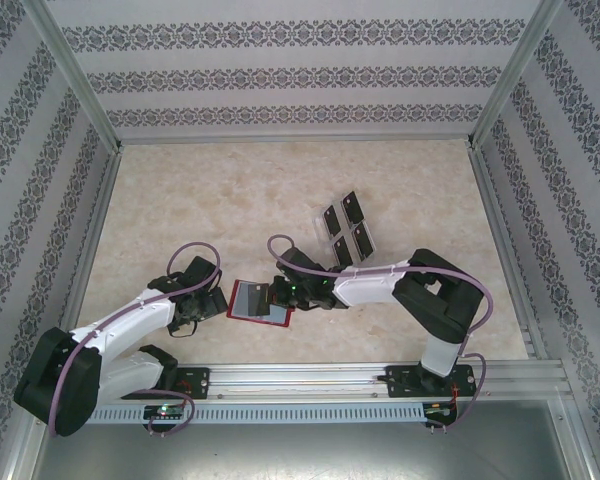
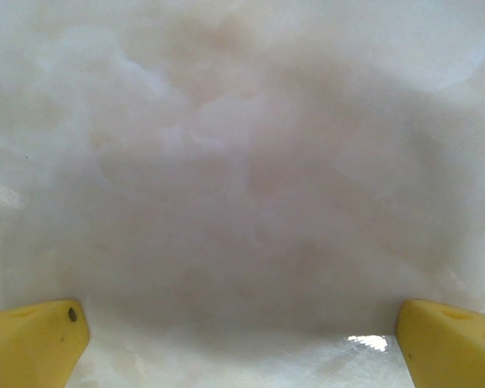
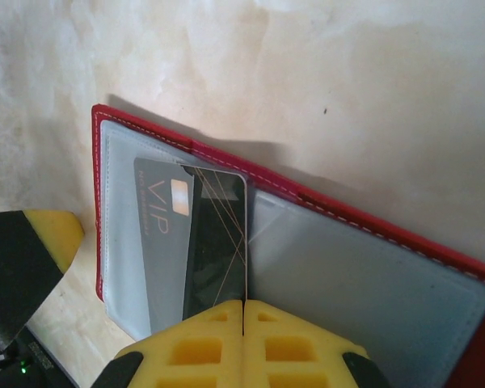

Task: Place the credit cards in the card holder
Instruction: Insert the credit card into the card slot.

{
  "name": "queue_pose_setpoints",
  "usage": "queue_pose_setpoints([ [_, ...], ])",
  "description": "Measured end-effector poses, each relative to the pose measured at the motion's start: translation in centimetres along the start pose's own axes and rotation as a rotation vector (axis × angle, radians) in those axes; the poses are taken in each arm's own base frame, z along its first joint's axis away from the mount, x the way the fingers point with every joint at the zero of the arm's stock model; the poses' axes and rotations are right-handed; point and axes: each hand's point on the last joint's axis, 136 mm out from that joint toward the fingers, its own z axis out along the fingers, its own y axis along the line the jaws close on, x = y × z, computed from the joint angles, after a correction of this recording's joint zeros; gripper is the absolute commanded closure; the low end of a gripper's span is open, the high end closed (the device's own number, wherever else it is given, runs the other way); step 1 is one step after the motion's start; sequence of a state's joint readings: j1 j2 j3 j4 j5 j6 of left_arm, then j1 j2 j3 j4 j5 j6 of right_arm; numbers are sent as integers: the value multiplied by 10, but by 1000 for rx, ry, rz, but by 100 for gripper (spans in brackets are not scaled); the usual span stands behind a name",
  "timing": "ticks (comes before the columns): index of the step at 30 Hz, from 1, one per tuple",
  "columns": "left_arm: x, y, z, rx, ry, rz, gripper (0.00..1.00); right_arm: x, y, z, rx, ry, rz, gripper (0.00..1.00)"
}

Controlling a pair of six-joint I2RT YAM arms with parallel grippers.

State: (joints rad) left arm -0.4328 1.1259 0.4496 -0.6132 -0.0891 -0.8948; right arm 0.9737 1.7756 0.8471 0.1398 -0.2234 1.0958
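Note:
The red card holder [image 1: 263, 303] lies open on the table, its grey-blue clear pockets up [image 3: 364, 283]. My right gripper [image 3: 243, 311] is shut on a black credit card [image 3: 218, 242] with gold lines. The card's VIP end [image 3: 158, 214] sits under the holder's left clear pocket; the rest sticks out. From above, the right gripper [image 1: 278, 293] is over the holder's right half. My left gripper [image 1: 216, 300] hangs low at the holder's left edge. Its yellow fingers [image 2: 32, 339] are open over bare tabletop. Several more black cards [image 1: 346, 228] stand at the back right.
The spare cards stand tilted in a clear slotted tray [image 1: 322, 212] behind the right arm. A yellow and black finger [image 3: 24, 259] of the other gripper shows left of the holder. Metal rails [image 1: 310, 380] frame the marble-look table [image 1: 230, 200].

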Motion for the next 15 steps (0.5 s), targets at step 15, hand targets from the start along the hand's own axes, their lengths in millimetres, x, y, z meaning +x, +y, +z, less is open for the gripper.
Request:
queue_pose_setpoints([
  [15, 1, -1, 1, -3, 1, 7, 0, 8, 5, -4, 21, -71, 56, 100],
])
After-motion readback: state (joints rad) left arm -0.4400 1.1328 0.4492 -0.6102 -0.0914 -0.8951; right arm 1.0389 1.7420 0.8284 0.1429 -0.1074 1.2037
